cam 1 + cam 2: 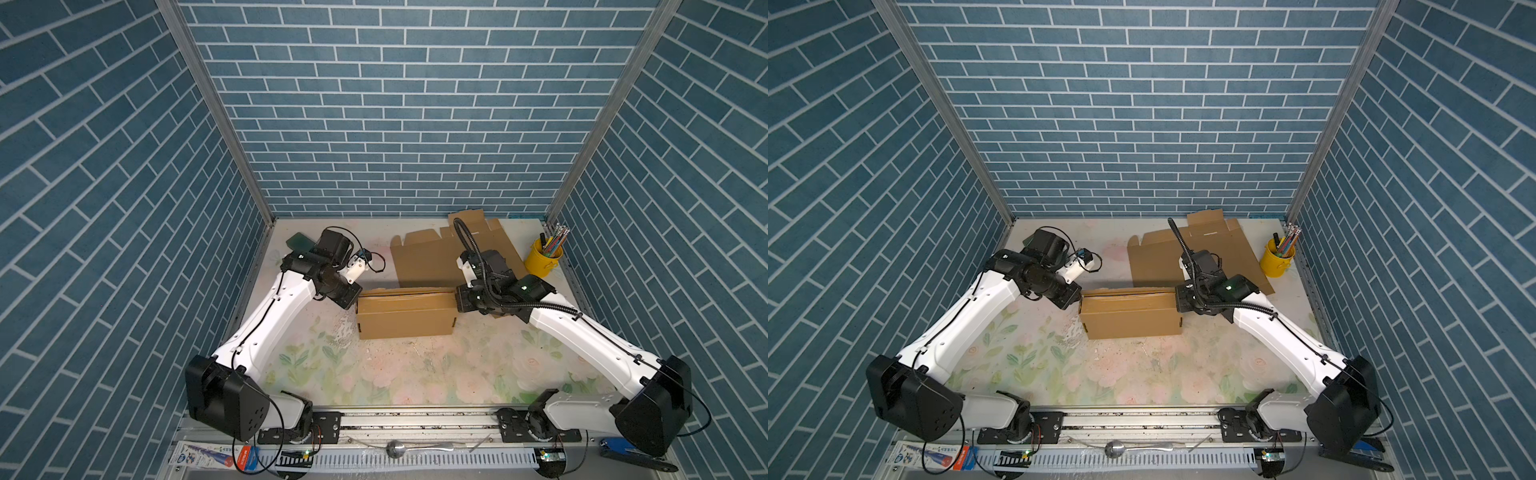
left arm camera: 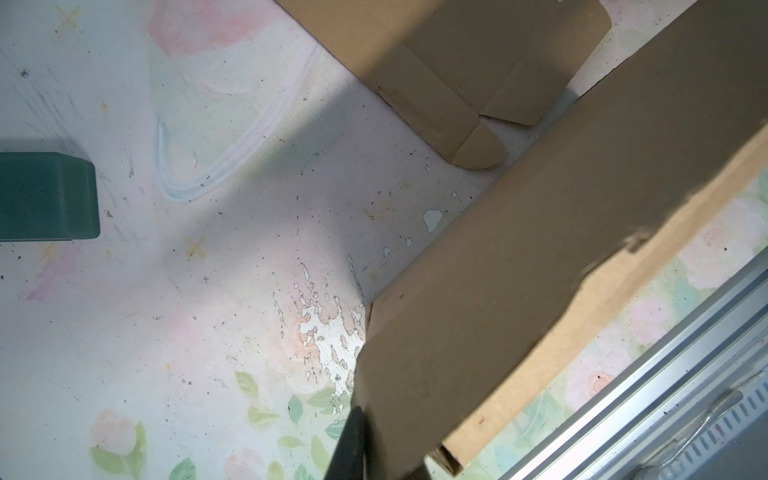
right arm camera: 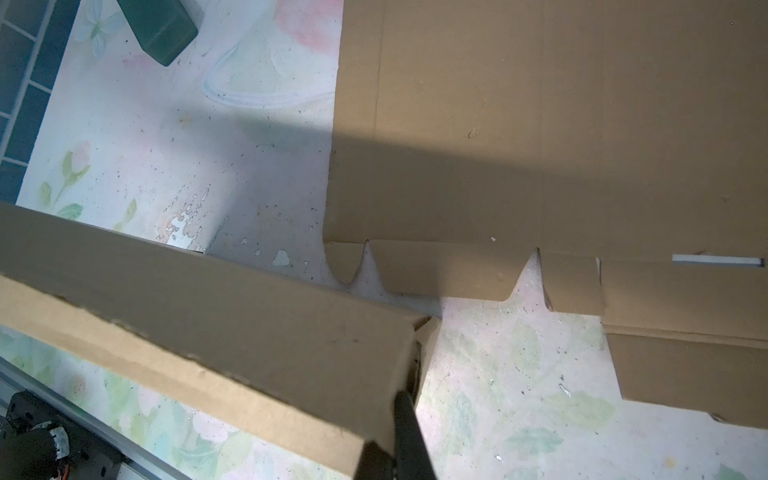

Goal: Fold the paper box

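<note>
- Top views: paper box [image 1: 405,320] sat mid-table [image 1: 415,374], a half-formed brown trough w/ its long front wall upright and layered panels folded along the top edge. Left tool [image 1: 352,298] was at its left end, right tool [image 1: 459,301] at its right end, prob. to keep both ends square while the walls get tucked.
- Flat cardboard sheet [image 1: 432,262] lay just behind the box. Yellow pencil cup [image 1: 540,262] stood near the far right corner, apart from the work.
- Left wrist: dark finger [image 2: 353,440] pressed vs. the box's end edge, jaws narrow, card apparently nipped between. Matte kraft board w/ a ragged cut edge; floral table print worn and flaking.
- Right wrist: finger [image 3: 409,432] sat tight on the other end corner, jaws closed on the wall. Small tab [image 3: 426,328] poked out beside it.
</note>
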